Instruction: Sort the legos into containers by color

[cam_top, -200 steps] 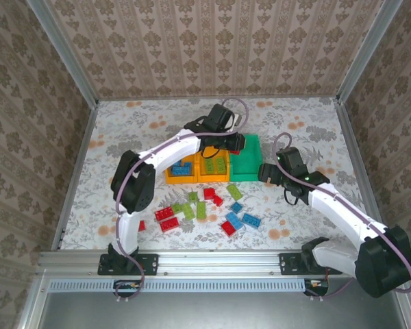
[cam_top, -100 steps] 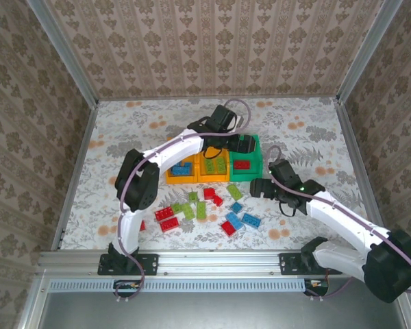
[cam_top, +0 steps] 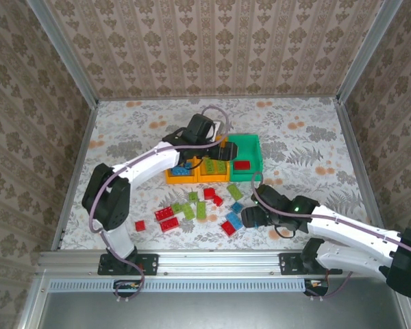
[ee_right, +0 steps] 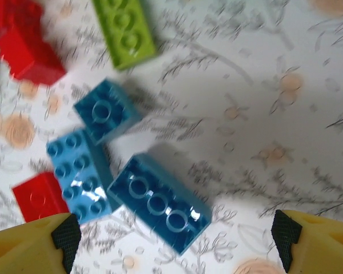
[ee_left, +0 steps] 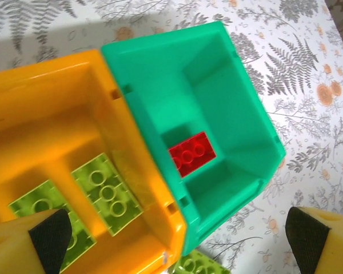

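Lego brick (ee_right: 158,204), dark blue, lies on the bench (ee_right: 263,114) between the wide-open, empty fingers (ee_right: 28,245) of the right tool (ee_right: 176,234), its long axis running ten to four o'clock.

Green bin (ee_left: 228,85): one red brick (ee_left: 191,153) flat inside. Adjoining orange bin (ee_left: 51,114): lime bricks (ee_left: 106,193). Loose legos (cam_top: 201,210) scattered nearby.

three bins (cam_top: 185,180) abreast, loose bricks (cam_top: 201,210) before
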Available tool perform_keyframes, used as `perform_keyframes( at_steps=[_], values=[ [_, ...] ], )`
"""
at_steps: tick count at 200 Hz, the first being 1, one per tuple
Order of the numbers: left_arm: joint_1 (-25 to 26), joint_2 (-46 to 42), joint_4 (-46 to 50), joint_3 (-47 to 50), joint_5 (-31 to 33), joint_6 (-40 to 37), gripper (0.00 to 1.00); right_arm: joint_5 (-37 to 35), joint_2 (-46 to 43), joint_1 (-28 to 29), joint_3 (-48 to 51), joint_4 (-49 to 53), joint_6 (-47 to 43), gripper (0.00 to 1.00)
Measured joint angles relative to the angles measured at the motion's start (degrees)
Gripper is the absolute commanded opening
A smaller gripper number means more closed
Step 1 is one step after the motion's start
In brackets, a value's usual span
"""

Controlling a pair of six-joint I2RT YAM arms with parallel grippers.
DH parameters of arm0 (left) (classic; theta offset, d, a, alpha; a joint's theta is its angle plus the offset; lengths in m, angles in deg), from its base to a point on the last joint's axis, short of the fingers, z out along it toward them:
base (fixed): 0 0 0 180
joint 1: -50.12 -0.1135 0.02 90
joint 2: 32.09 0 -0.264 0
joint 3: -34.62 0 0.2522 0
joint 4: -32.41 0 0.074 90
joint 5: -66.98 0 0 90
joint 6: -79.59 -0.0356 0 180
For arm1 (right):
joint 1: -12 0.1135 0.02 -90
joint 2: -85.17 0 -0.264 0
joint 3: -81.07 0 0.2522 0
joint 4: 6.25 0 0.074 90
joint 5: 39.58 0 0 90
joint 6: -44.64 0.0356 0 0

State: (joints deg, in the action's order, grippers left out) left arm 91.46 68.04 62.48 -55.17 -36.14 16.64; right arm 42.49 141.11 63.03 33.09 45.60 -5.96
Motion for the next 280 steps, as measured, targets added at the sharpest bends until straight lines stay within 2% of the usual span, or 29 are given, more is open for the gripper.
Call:
perform_keyframes(
  at_steps=[52, 127, 217, 247, 280],
  values=[
    [-0.61, -3.58, -0.7, 6.32, -0.63, 0.22, 1.0, -3.13, 6.03, 5.16, 0.0, 1.68, 1.36, 0.87],
    [-1.73, -7.34, -3.26, 11.19, -1.9, 1.68, 1.0, -3.63, 7.93, 5.88, 0.0, -0.11, -2.16, 0.79],
    [-2.12, -8.59, -4.13, 13.66, -2.16, 2.54, 1.0, -3.93, 17.0, 5.88, -2.62, -0.31, -3.43, 0.86],
    [-2.45, -9.73, -4.33, 14.47, -2.14, 2.6, 1.0, -4.11, 20.61, 5.88, -3.32, -0.83, -4.11, 0.83],
    [-2.56, -10.69, -4.44, 14.88, -2.14, 2.8, 1.0, -4.42, 23.19, 5.88, -3.5, -1.46, -4.74, 0.74]
  ],
)
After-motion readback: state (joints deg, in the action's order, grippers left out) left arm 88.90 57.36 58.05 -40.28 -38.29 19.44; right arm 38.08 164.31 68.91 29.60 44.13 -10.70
